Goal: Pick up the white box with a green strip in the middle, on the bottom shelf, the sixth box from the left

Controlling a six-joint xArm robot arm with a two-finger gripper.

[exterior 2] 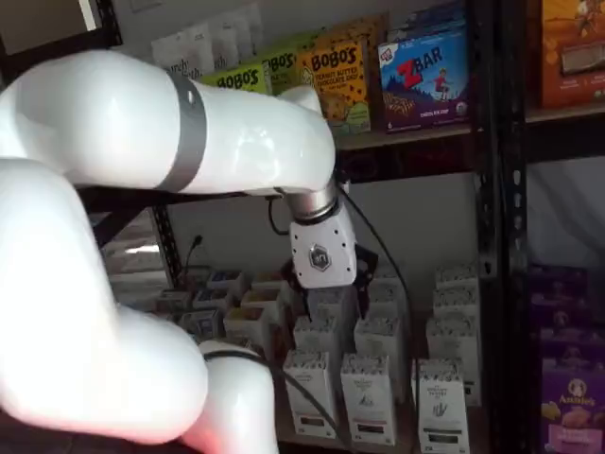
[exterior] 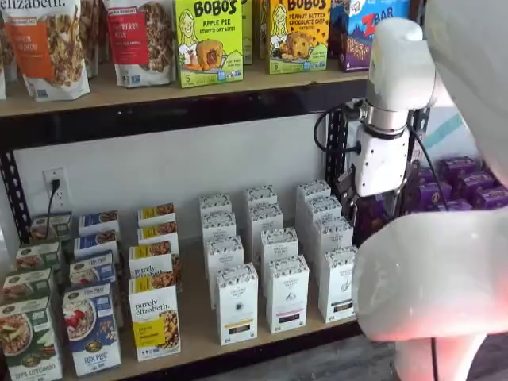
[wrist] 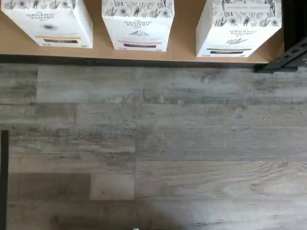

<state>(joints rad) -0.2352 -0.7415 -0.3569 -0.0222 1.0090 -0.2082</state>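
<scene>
Seen from the wrist camera, three tall white cartons stand at the front edge of the bottom shelf, above grey plank flooring. The white box with a green strip is the one nearest the black upright, its dark strip low on the front face; beside it stand a pink-strip box and a yellow-strip box. No fingers show here.

In a shelf view, the gripper hangs out in front of the shelf. The target stands upright at the front of that column, long axis vertical, printed face toward the aisle. The fingers are visible and spread open.

In a shelf view, the gripper hovers in front of the rows, well apart from the target at the front right.

The approach appears under way; next, the arm likely needs to line up with that front carton and descend.
</scene>
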